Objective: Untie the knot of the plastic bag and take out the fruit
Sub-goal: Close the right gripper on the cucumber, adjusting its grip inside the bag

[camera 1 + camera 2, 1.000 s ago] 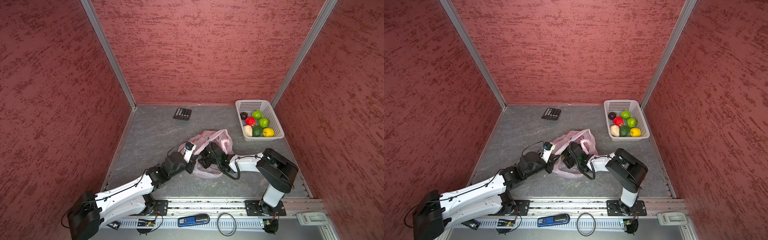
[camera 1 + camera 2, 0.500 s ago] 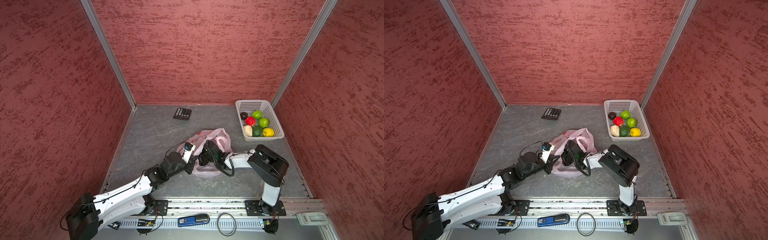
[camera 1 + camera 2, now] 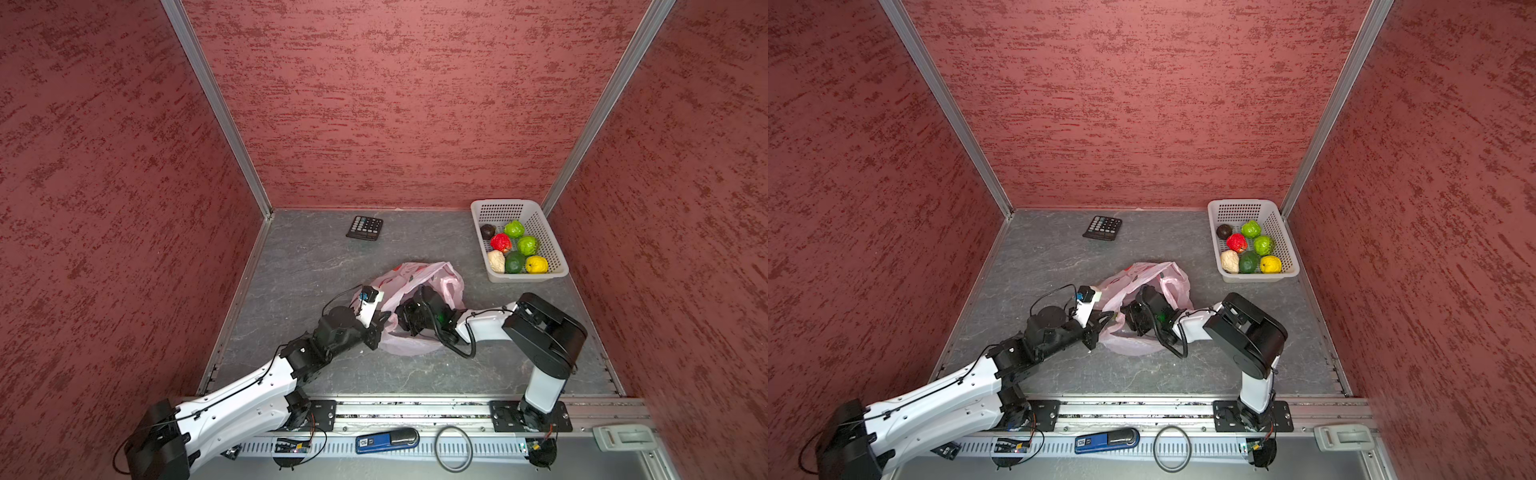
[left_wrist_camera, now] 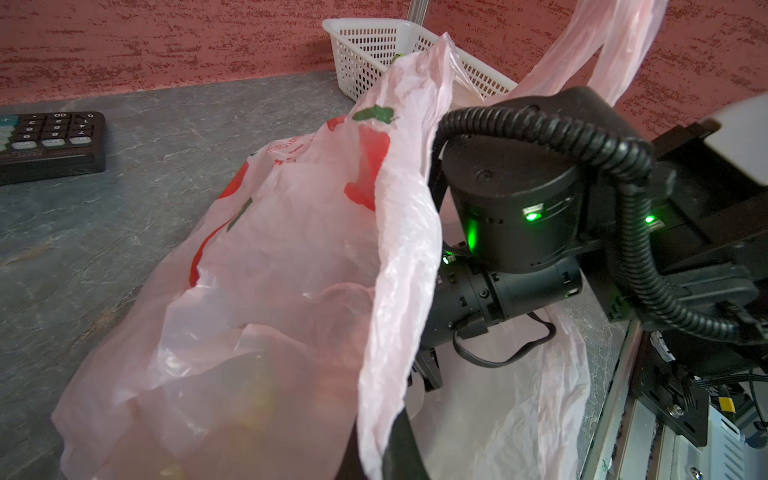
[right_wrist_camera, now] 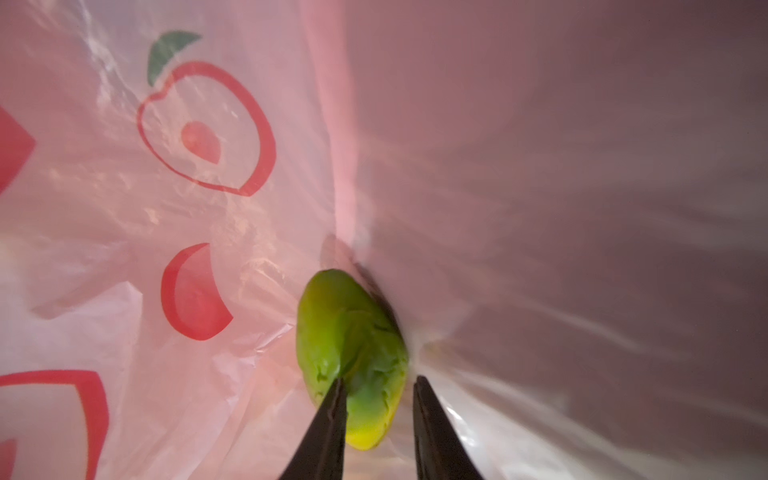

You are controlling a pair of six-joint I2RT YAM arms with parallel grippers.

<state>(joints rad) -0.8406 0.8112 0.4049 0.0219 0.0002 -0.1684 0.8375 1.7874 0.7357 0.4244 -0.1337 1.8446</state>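
From my station, the plastic bag (image 3: 415,282) lies slumped in the middle of the grey floor, mouth towards the arms, in both top views. The left gripper (image 3: 380,326) is at the bag's near-left edge. In the left wrist view the film drapes up off its black finger (image 4: 399,449), so I read it as clamped shut on the bag's rim, holding the mouth up. One handle loop (image 4: 611,45) stands loose above the right arm's wrist.

The right gripper (image 5: 379,380) is reaching inside the bag. In its wrist view, the two dark fingers sit on either side of a green-yellow fruit (image 5: 353,345) lying in a fold of the film. One tip overlaps the fruit and the other is just beside it. I cannot tell from this angle whether they are actually pinching it.

Compared with a second ago, the right arm's bulky elbow (image 3: 544,332) sits a little nearer the bag, and the bag's far folds look slightly flatter. The left arm has drawn back slightly to the left.

Seven fruit pieces (image 3: 500,242) rest in the white basket (image 3: 505,203) at the far right corner, unchanged. The calculator (image 3: 365,227) near the back wall has not shifted either.
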